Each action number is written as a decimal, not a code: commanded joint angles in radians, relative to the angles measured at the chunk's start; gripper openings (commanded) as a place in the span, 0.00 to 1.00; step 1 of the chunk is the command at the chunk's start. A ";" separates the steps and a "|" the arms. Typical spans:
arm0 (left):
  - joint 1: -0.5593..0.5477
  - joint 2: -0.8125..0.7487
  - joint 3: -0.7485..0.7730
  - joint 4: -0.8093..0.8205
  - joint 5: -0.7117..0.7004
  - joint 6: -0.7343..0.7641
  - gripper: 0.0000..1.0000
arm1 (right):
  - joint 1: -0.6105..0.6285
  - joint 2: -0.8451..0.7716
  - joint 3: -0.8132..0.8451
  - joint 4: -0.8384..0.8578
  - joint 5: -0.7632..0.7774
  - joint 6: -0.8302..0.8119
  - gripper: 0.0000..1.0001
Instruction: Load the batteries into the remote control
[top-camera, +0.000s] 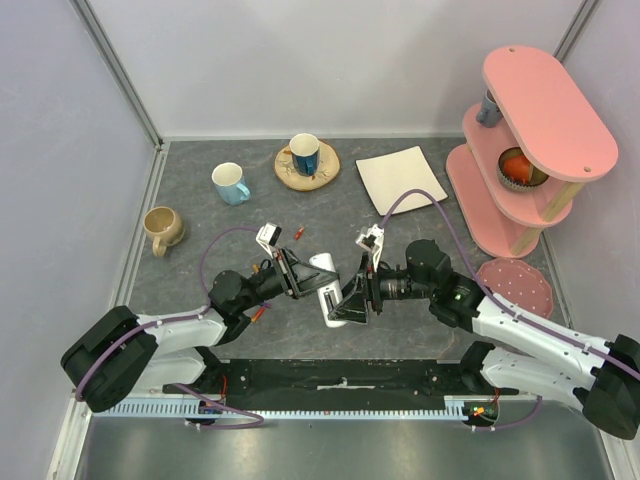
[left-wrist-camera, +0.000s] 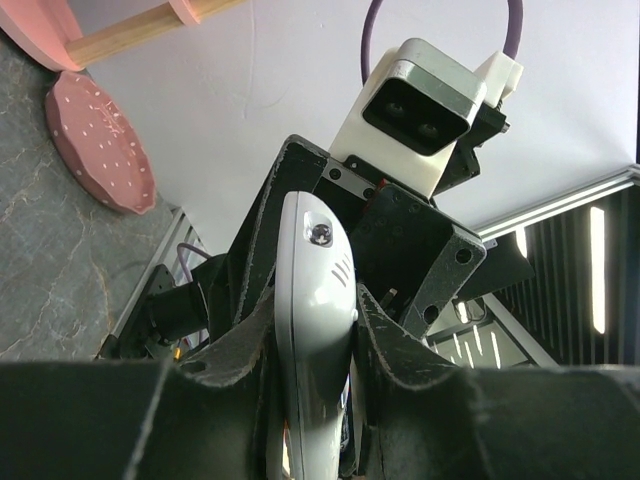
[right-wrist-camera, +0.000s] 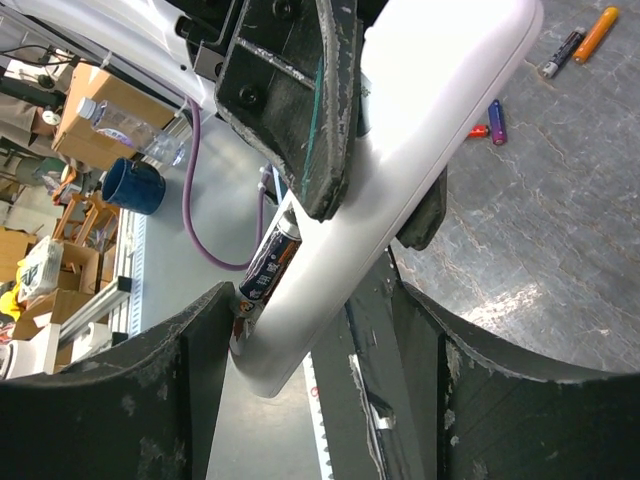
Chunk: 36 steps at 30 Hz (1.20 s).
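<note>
Both arms meet mid-table, and the remote control (top-camera: 323, 264) hangs between them, lifted off the grey tabletop (top-camera: 200, 270) and tilted. The left gripper (top-camera: 303, 272) is clenched on it. In the left wrist view its dark fingers (left-wrist-camera: 240, 350) press both long sides of the white body, and the rounded end pokes out past them. The right gripper (right-wrist-camera: 315, 310) comes in from the opposite side and straddles the remote control's other end. One finger (right-wrist-camera: 200, 390) sits right against the white shell, while the other stands a little off it. I cannot tell whether this gripper is actually squeezing.

A dark battery with an orange band (right-wrist-camera: 270, 262) lies tucked lengthwise along the remote control's edge, near the end by the right gripper. I cannot make out whether it is fully seated.

More cells lie loose on the tabletop. In the right wrist view, past the remote control's far end, there is a blue-purple battery (right-wrist-camera: 497, 120). Farther out, an orange battery (right-wrist-camera: 597, 30) lies just beside a dark grey battery (right-wrist-camera: 558, 55). From above, a small red battery (top-camera: 300, 233) lies just beyond the remote control.

A white square plate (top-camera: 400, 178) lies beyond the remote control and to its right. A pink dotted plate (top-camera: 515, 285) sits well to the right of the remote control.
</note>
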 joint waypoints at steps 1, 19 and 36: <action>-0.020 -0.032 0.036 0.391 0.066 0.018 0.02 | -0.019 0.020 0.040 0.016 0.022 0.004 0.70; -0.051 -0.028 0.053 0.391 0.090 0.038 0.02 | -0.030 0.080 0.048 0.088 -0.019 0.079 0.67; -0.065 0.006 0.024 0.391 0.025 0.071 0.02 | -0.031 0.084 0.102 0.062 -0.030 0.103 0.76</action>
